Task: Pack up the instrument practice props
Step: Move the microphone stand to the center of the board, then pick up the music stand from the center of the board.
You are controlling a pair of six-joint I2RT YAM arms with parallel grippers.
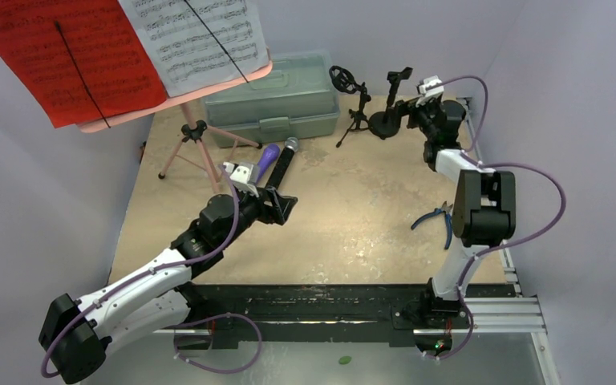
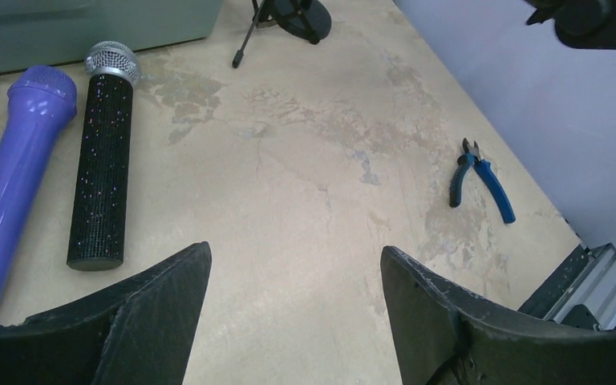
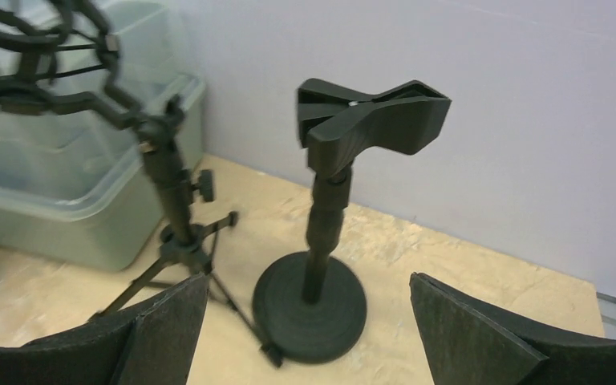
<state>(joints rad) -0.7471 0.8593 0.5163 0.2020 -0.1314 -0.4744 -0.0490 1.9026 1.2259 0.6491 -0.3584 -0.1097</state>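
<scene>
Red page (image 1: 64, 60) and white page (image 1: 196, 40) carry music staves too small to read, both on the pink stand (image 1: 196, 140). Purple microphone (image 2: 8, 200) and black microphone (image 2: 100, 160) lie side by side near the case (image 1: 277, 96). Left gripper (image 2: 295, 253) wide, empty. Right gripper (image 3: 306, 281) wide, short of the clip mount (image 3: 321, 241), with the tripod mount (image 3: 168, 184) just beside. Pliers (image 1: 437, 220) lie well apart

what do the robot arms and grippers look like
The left arm and right arm have white links, black joints and a looping purple cable each. The left gripper and right gripper are black, with broad wedge-shaped fingers and a white wrist block.

Bare table (image 2: 305, 184) between black microphone (image 2: 100, 160) and pliers (image 2: 481, 180)
</scene>
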